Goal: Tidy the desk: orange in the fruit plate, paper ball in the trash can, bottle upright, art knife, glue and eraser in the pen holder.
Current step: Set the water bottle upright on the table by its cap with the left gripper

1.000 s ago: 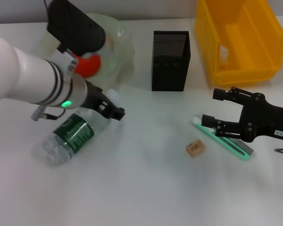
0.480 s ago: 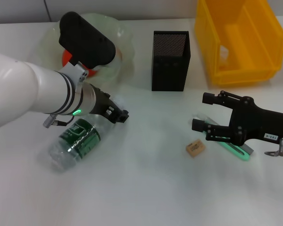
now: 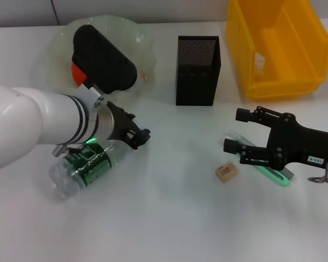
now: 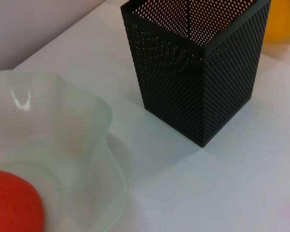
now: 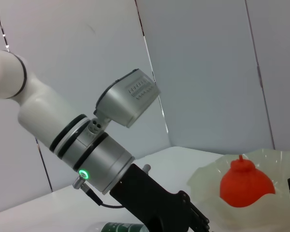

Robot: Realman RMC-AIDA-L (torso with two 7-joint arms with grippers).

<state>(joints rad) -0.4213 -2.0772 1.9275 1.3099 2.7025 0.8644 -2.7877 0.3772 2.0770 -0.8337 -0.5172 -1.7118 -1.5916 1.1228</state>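
Left gripper (image 3: pixel 138 136): we cannot tell its opening; above the lying bottle (image 3: pixel 79 169).
Right gripper (image 3: pixel 236 131): wide, over the art knife (image 3: pixel 262 166).
Orange (image 3: pixel 77 71): in the fruit plate (image 3: pixel 136 41).

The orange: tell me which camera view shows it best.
The right wrist view: the orange shows whole, knob included, sitting in the fruit plate. The head view leaves only a sliver beside the left arm; the left wrist view catches a cropped edge.

I see the pen holder (image 4: pixel 195 67) upright on the surface, the fruit plate (image 4: pixel 99 125) at its eight o'clock (orange (image 4: pixel 12 203) inside).
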